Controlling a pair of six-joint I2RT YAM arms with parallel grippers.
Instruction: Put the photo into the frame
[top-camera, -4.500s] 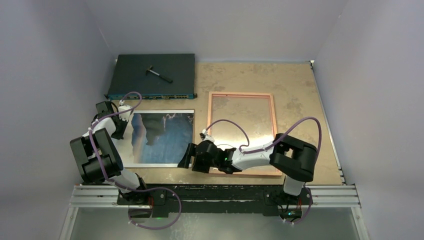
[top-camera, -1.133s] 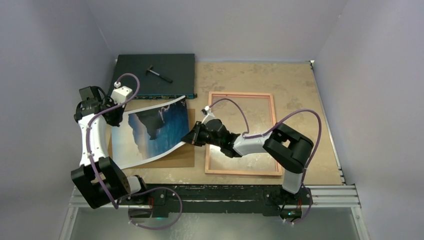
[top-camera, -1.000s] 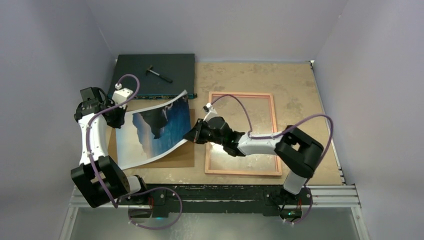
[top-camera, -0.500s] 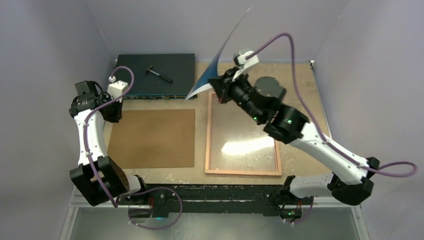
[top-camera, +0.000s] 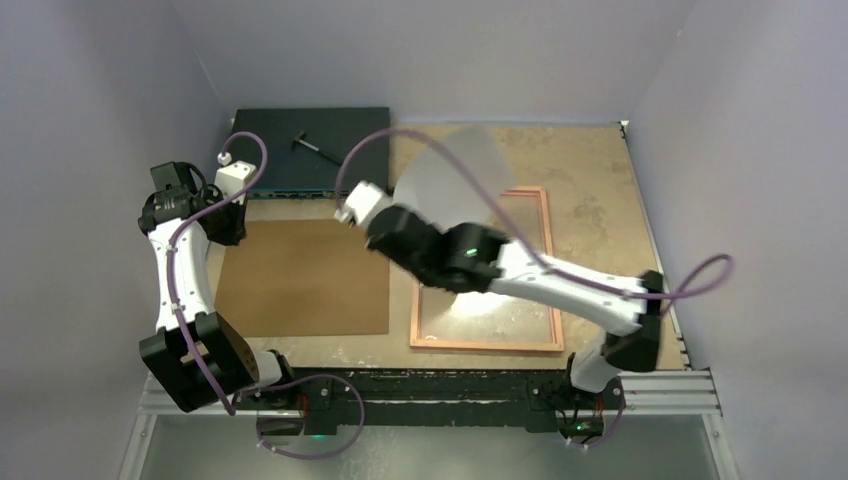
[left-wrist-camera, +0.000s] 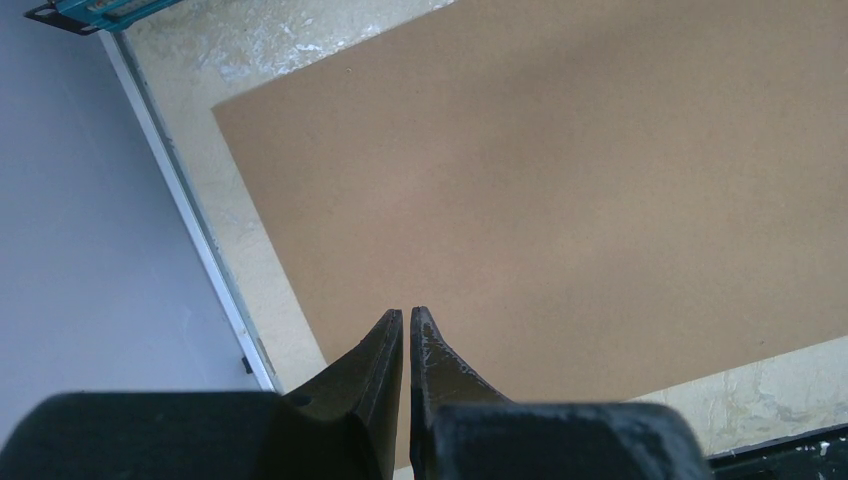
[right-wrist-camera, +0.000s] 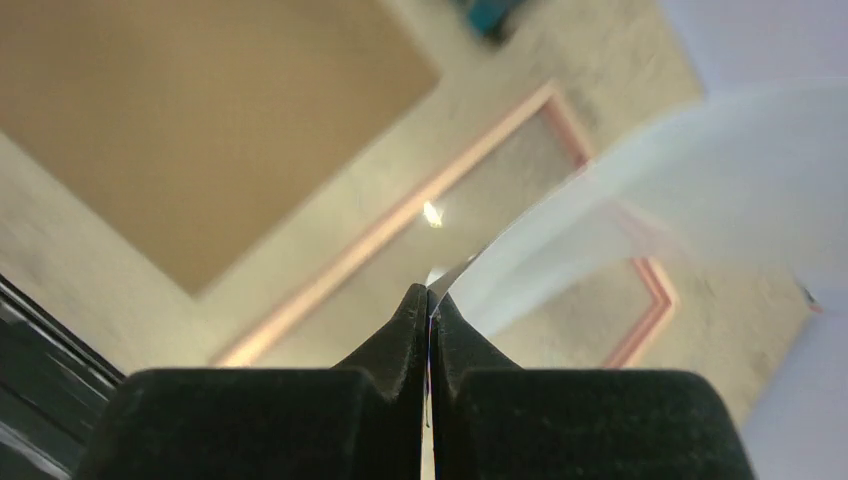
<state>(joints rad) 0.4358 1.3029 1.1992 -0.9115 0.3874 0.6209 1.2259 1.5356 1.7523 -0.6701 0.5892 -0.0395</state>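
Note:
The photo (top-camera: 458, 178) hangs in the air over the far left part of the frame, curled, its plain white back toward the top camera. My right gripper (top-camera: 437, 226) is shut on one of its edges. In the right wrist view the thin sheet (right-wrist-camera: 640, 190) runs up and right from my right gripper (right-wrist-camera: 428, 292). The frame (top-camera: 485, 345) lies flat on the table with its pink border (right-wrist-camera: 400, 215) below that gripper. My left gripper (top-camera: 230, 228) is shut and empty (left-wrist-camera: 407, 315), hovering over the far left corner of the brown backing board.
A brown backing board (top-camera: 300, 278) lies flat left of the frame. A dark electronics box (top-camera: 270, 150) with a small black tool (top-camera: 317, 148) on it sits at the back left. Walls close in on both sides and behind.
The right arm has swung left and down, so the photo now shows its white back over the frame instead of standing high near the far edge. The left arm has risen and then stayed put.

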